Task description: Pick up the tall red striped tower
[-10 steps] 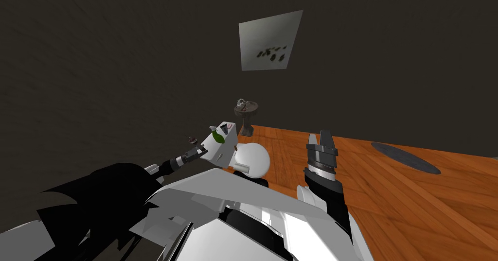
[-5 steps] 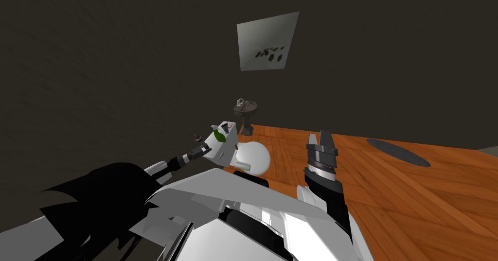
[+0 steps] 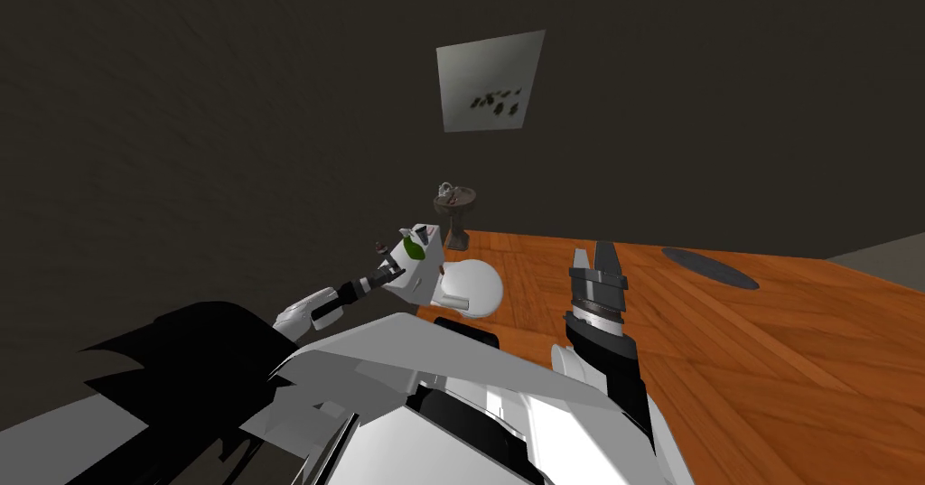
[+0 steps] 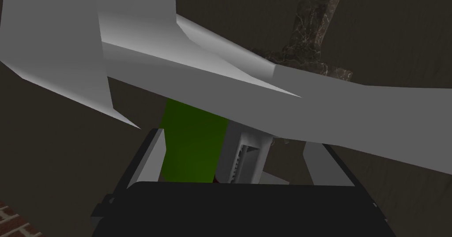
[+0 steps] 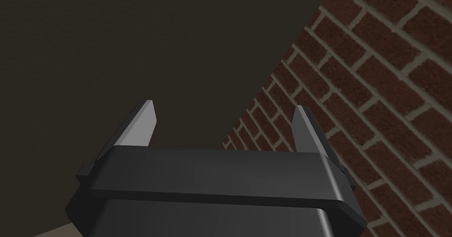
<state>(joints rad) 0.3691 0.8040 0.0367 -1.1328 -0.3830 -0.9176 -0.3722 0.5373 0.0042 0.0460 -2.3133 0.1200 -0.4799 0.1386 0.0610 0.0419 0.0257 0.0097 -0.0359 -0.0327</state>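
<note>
Holds the left hand (image 4: 231, 144) out low and to the left, pushed right up to a white box (image 3: 423, 267) that stands against the dark wall (image 3: 226, 127) beside a rounded white bowl (image 3: 471, 288). Probably sits there because the thing to lift stands on top of that box. Leaves the fingers (image 4: 149, 159) spread wide, released, clamped on nothing.

Finds a green block (image 4: 194, 146) between them, close to one finger and well clear of the other. Finds too a ribbed white piece (image 4: 242, 159) just beside it and a sliver of red (image 4: 215, 180) at their foot, by the hand's dark body. Takes this cluster for the tower, or part of it, on the task's word alone. Cannot make out tall red stripes anywhere, so cannot tell for sure. Places the green block in the head view on the box's top, just past the left wrist. Looks off centre for a squeeze, so would likely need a sideways nudge first.

Parks the right hand (image 3: 596, 258) upright before the chest, above the wooden floor (image 3: 723, 344), fingers apart and empty, presumably to stay clear of the working arm.
</note>
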